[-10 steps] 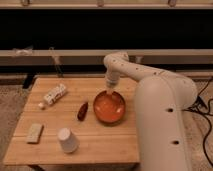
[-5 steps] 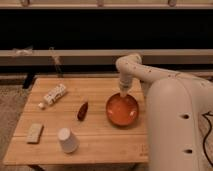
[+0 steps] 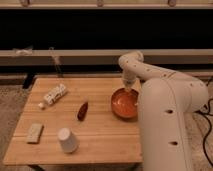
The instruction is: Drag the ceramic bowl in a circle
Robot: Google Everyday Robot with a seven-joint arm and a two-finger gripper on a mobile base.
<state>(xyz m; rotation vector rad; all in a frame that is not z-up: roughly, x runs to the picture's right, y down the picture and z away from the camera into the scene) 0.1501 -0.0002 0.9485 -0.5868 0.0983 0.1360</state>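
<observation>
The ceramic bowl (image 3: 123,103) is round, shallow and orange-red, and sits on the wooden table (image 3: 100,135) near its right edge. The white arm partly hides the bowl's right side. My gripper (image 3: 128,90) reaches down from the arm's elbow and meets the bowl's far rim. A white upturned cup (image 3: 67,140) stands at the front left. A small dark red-brown pointed object (image 3: 82,110) lies in the middle of the table.
A white tube-like pack (image 3: 54,94) lies at the table's back left and a pale flat bar (image 3: 34,132) at the front left. The big white arm body (image 3: 165,120) fills the right side. A dark railing runs behind the table.
The bowl and the gripper have moved to the right across the table, from near its middle to its right edge, and slightly back. The other objects have stayed put.
</observation>
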